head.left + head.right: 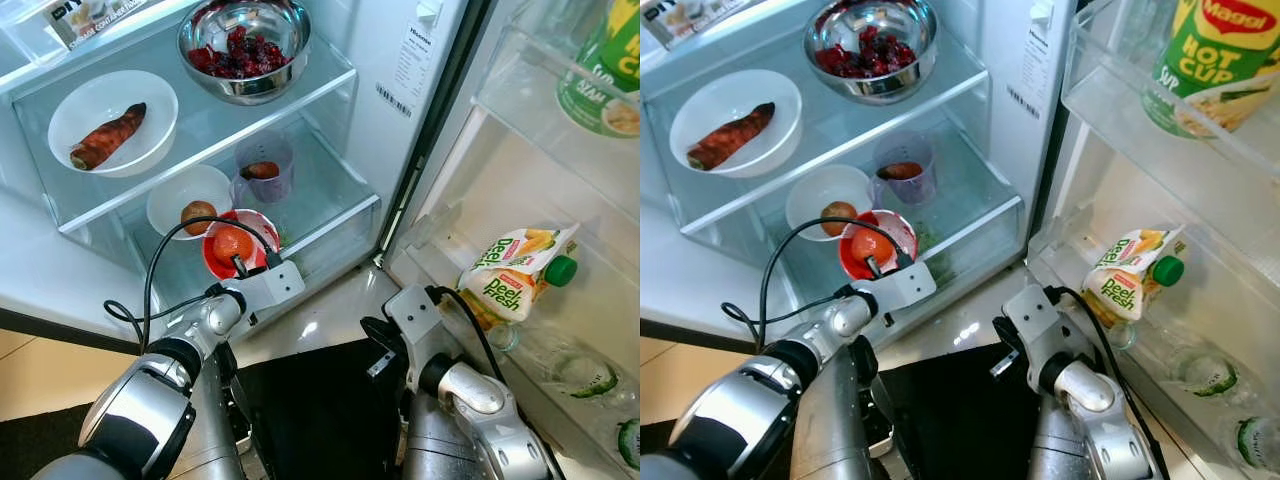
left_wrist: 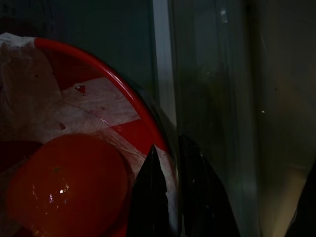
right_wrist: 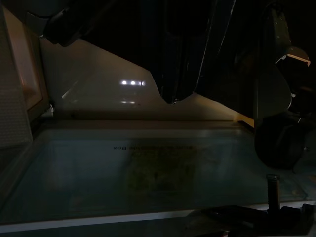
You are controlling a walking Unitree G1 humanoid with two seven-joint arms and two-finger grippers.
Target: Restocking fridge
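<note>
On the fridge's lower shelf stands a red bowl (image 1: 266, 226) lined with white paper, with a tomato (image 1: 231, 244) in it. My left gripper (image 1: 241, 266) reaches in from the front and is shut on the bowl's near rim. The left wrist view shows the two black fingers (image 2: 150, 197) pinching the red rim (image 2: 101, 71), one on each side, beside the tomato (image 2: 64, 182). My right arm (image 1: 415, 325) hangs low in front of the fridge's bottom edge; its fingers are lost in the dark.
Behind the red bowl stand a white bowl with a brown fruit (image 1: 198, 213) and a purple cup (image 1: 265, 165). The upper shelf holds a white bowl with a sweet potato (image 1: 108, 137) and a steel bowl of red berries (image 1: 245, 45). The door bins hold a juice pouch (image 1: 515, 275), a Maggi cup (image 1: 1215, 55) and bottles (image 1: 585, 375).
</note>
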